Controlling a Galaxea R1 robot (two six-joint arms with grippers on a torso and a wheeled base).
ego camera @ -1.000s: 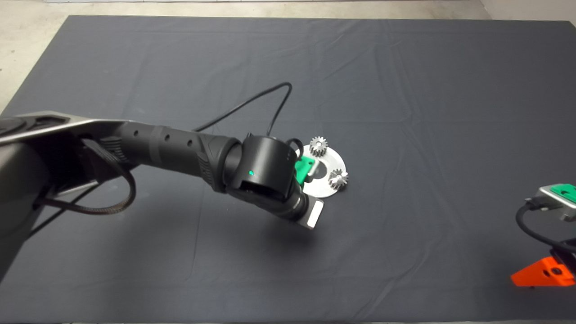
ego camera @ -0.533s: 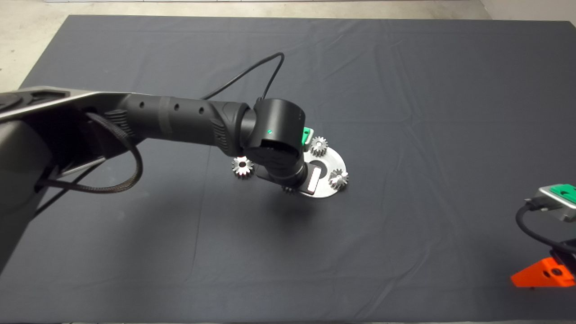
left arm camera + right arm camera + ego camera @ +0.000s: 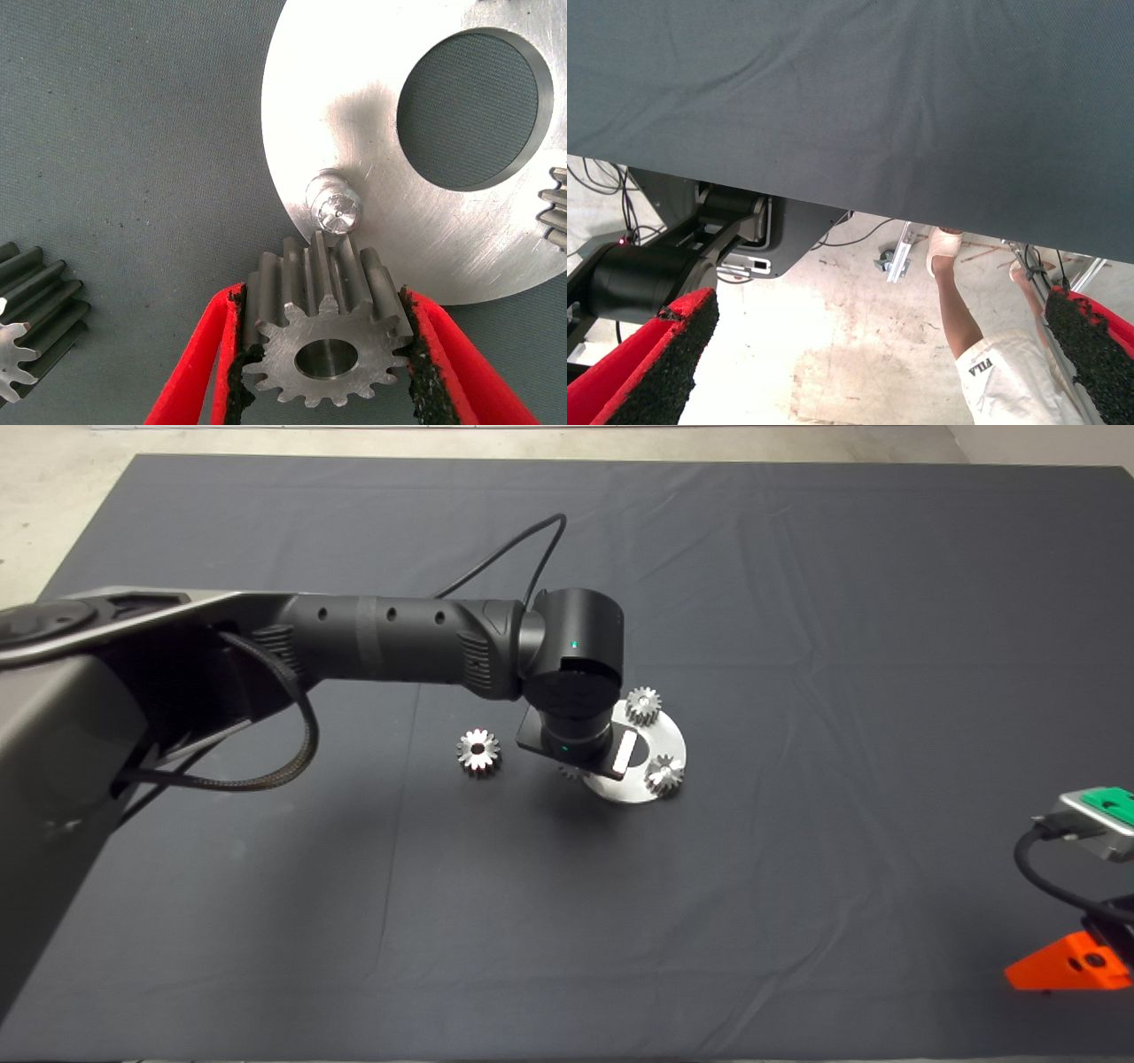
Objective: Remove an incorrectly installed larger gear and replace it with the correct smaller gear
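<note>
My left gripper (image 3: 321, 297) is shut on the smaller gear (image 3: 323, 350), a bright spur gear with a round centre hole. It holds the gear just beside the bare steel pin (image 3: 334, 206) at the rim of the round silver plate (image 3: 381, 106). In the head view the left wrist covers the gripper above the plate (image 3: 666, 737); only a bit of the held gear (image 3: 569, 772) shows. The larger gear (image 3: 478, 751), with long pointed teeth, lies flat on the mat left of the plate and also shows in the left wrist view (image 3: 35, 310). My right gripper (image 3: 881, 305) is open and parked at the lower right edge (image 3: 1076, 965).
Two other small gears (image 3: 643, 705) (image 3: 664, 774) stand on the plate's far and right rim. The plate has a large round hole (image 3: 474, 108). The right wrist view shows the mat's edge, the floor and a person's leg (image 3: 957, 310).
My left arm has swung away from me and to the right over the plate. The larger gear, hidden under the arm a second ago, now shows on the mat to the left.
</note>
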